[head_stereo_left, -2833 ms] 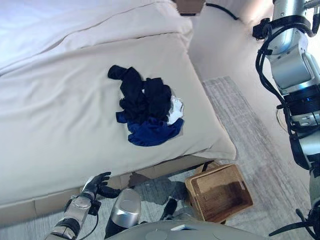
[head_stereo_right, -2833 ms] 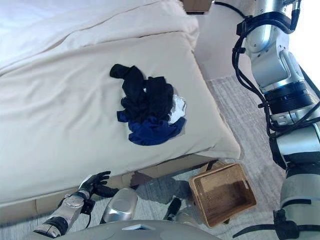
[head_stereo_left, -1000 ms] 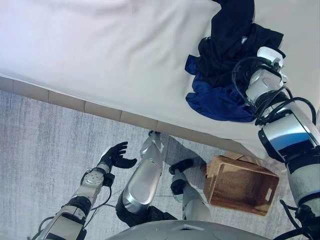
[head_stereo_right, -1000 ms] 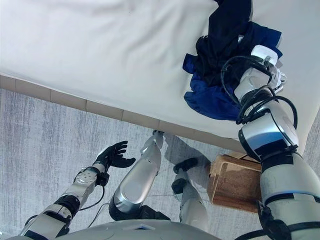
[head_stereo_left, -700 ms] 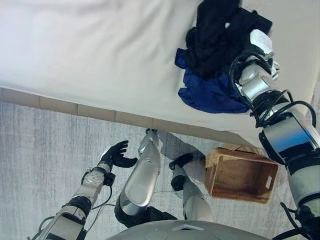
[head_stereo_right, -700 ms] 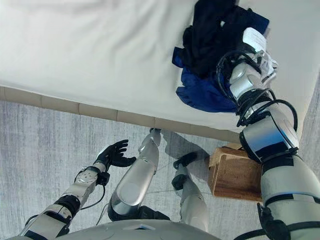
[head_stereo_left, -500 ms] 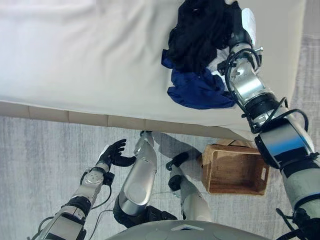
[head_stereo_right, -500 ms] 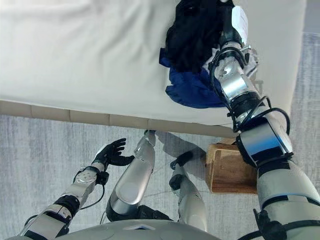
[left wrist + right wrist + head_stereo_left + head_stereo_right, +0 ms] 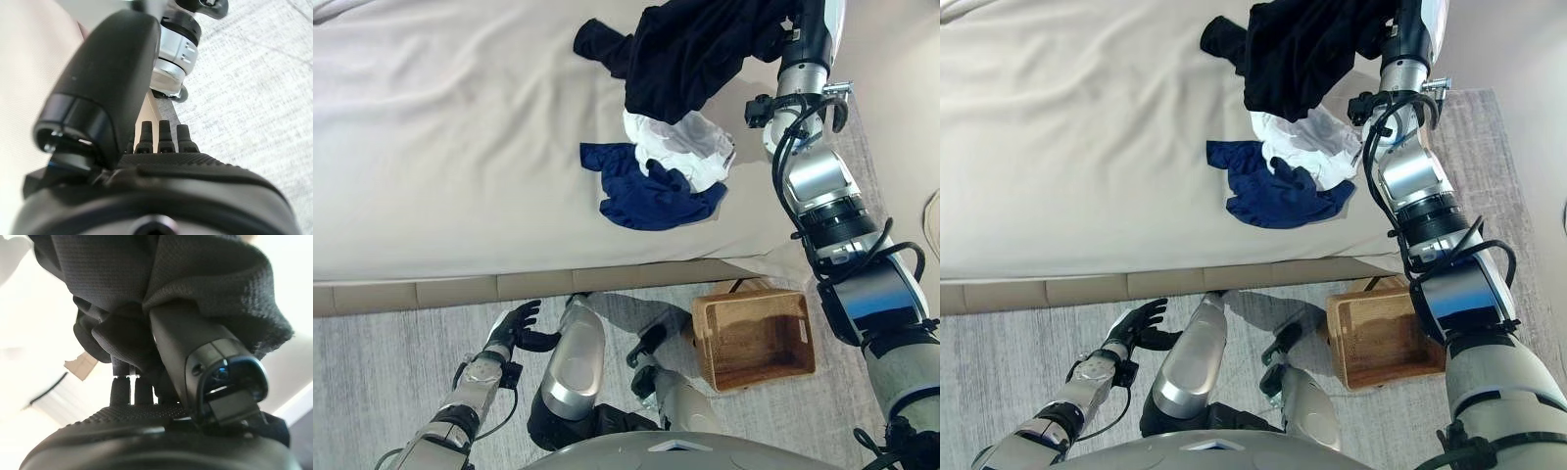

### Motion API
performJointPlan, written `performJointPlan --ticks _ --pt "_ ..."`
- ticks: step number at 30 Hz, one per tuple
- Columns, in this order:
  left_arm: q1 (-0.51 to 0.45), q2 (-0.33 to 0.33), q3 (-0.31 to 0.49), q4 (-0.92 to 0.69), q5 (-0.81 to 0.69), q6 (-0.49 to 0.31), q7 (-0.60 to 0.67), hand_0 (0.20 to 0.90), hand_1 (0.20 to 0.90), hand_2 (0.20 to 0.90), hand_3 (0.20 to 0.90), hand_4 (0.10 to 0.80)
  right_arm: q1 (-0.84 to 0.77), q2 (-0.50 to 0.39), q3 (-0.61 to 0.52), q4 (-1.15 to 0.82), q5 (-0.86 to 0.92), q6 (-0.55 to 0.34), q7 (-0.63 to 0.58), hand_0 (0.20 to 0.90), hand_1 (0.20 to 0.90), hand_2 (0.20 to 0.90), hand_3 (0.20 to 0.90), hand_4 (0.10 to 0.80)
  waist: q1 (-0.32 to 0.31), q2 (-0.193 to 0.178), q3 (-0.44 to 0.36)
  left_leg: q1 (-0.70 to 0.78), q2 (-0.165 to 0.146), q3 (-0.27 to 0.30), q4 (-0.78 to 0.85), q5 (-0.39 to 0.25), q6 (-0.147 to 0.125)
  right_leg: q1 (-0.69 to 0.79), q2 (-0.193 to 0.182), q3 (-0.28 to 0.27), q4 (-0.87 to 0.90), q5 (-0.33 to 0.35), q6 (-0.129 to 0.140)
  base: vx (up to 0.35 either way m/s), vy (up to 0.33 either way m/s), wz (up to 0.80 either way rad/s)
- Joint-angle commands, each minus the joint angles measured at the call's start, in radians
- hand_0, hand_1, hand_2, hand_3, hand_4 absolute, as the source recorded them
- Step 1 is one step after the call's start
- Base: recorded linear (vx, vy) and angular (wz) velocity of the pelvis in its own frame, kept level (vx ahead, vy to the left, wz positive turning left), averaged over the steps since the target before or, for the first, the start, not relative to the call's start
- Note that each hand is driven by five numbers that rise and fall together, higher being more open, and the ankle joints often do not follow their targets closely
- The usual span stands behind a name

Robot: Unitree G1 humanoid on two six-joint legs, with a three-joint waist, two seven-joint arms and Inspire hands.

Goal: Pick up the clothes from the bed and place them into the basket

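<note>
Fingers (image 9: 128, 390) of the right hand (image 9: 161, 377) curl into the black garment (image 9: 690, 49), holding it lifted above the bed (image 9: 440, 166). White clothing (image 9: 680, 147) and blue clothing (image 9: 651, 196) lie on the bed near its edge. Basket (image 9: 754, 338) stands on the floor below. Left hand (image 9: 514, 326) hangs low, fingers relaxed and empty.

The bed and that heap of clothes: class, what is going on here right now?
The robot's right hand has its thumb and fingers closed on a black garment and holds it lifted above the bed. A white garment and a navy garment lie on the bed. The wicker basket stands on the floor, with nothing showing inside. The left hand hangs idle and open.
</note>
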Motion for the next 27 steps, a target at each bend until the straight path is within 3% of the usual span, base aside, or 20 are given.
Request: performJointPlan --ticks 1,9,14,22,27 --pt "0.1 -0.013 -0.057 0.083 0.064 -0.009 -0.001 0.9 0.9 0.9 0.9 0.8 0.01 -0.119 -0.08 -0.11 -0.002 -0.07 -0.055 0.3 0.3 0.3 0.2 0.1 -0.053 0.013 -0.324 0.146 -0.016 0.04 -0.173 -0.073 0.064 0.019 -0.016 -0.008 0.081 0.01 0.049 0.06 -0.011 -0.06" --pt "0.101 -0.026 -0.052 0.111 0.092 0.023 -0.014 0.9 0.9 0.9 0.9 0.8 0.021 -0.19 -0.123 -0.119 0.06 -0.085 -0.075 0.3 0.3 0.3 0.2 0.1 -0.121 0.027 -0.413 0.238 -0.012 0.081 -0.204 -0.076 0.063 0.076 0.011 0.035 0.032 -0.002 0.044 0.008 -0.04 -0.14" --pt "0.097 -0.033 -0.044 0.101 0.082 0.058 -0.029 0.9 0.9 0.9 0.9 0.8 -0.018 -0.281 -0.148 -0.135 0.098 -0.093 -0.13 0.3 0.3 0.3 0.2 0.1 -0.157 0.027 -0.449 0.271 0.01 0.132 -0.219 -0.074 0.045 0.102 0.041 0.053 -0.041 -0.007 0.024 -0.047 -0.087 -0.24" --pt "0.099 -0.046 -0.076 0.111 0.104 0.087 -0.071 0.9 0.9 0.9 0.9 0.8 -0.052 -0.412 -0.189 -0.124 0.173 -0.133 -0.243 0.3 0.3 0.3 0.2 0.1 -0.208 0.039 -0.468 0.283 0.023 0.172 -0.218 -0.07 0.034 0.105 0.058 0.09 -0.053 -0.014 0.007 -0.059 -0.059 -0.23" --pt "0.09 -0.048 -0.104 0.091 0.114 0.111 -0.079 0.9 0.9 0.9 0.9 0.8 0.026 -0.469 -0.237 -0.159 0.179 -0.079 -0.176 0.3 0.3 0.3 0.2 0.1 -0.252 0.061 -0.451 0.286 0.022 0.178 -0.209 -0.068 0.035 0.098 0.063 0.125 -0.037 -0.024 -0.004 -0.054 -0.024 -0.14"
